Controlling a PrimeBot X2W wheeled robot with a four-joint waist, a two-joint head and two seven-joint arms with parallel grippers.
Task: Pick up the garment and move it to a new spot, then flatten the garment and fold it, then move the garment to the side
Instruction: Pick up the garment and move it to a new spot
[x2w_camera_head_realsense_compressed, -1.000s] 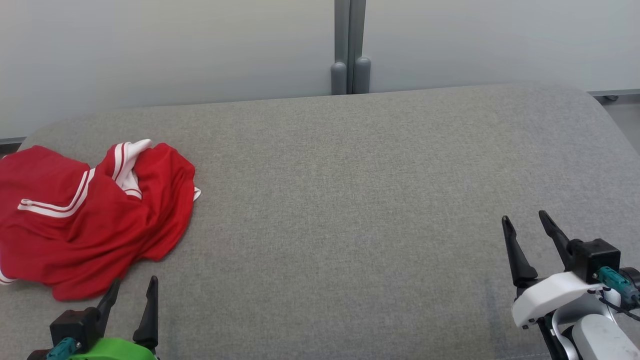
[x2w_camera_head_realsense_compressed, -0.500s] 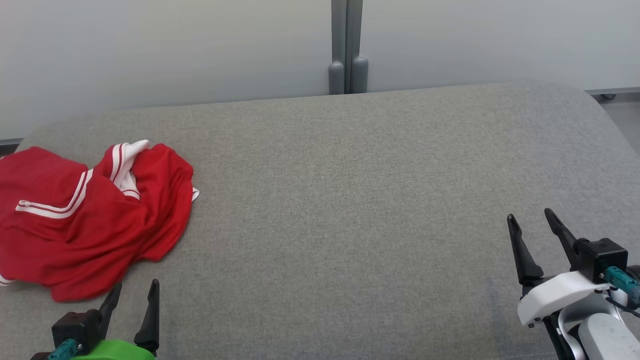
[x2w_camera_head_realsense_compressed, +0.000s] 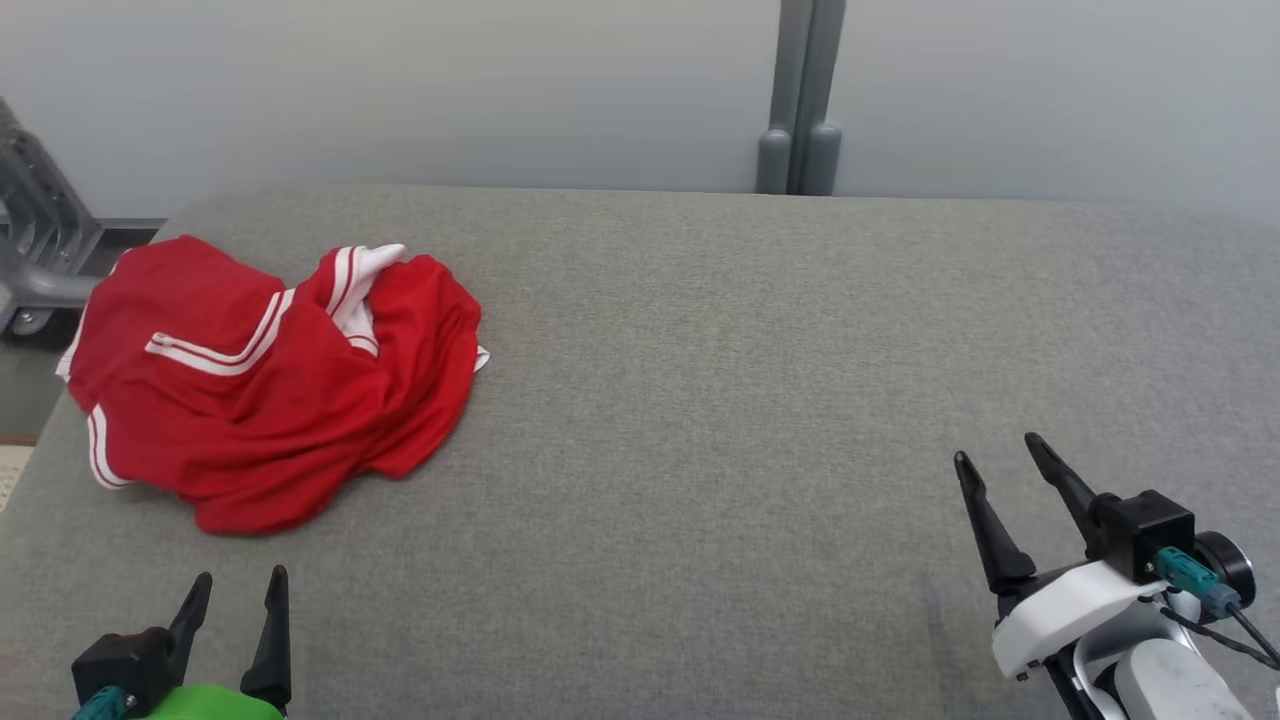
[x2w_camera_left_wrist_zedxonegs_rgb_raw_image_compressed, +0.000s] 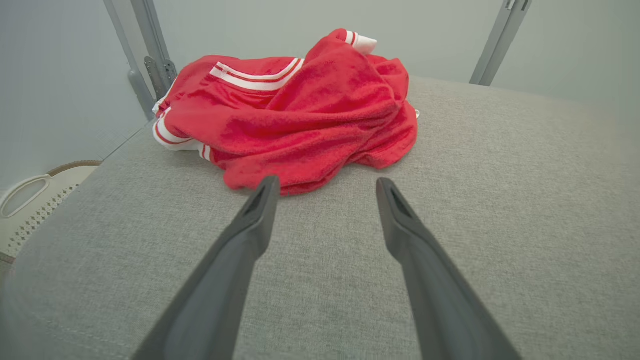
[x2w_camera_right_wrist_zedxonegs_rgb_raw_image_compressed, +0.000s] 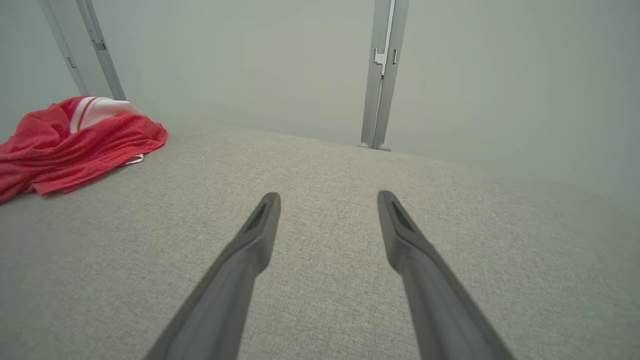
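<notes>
Grey padded bench bare from middle to right edge, room for new spot. Red garment crumpled at far left corner, not yet lifted; pickup step in hand. Left gripper at near edge, just short of heap, jaws spread, empty; next, reach forward and pinch raised fold. Right gripper near right edge, well apart, jaws spread, empty. Grey post behind far edge, white basket off left edge — neither in way.
</notes>
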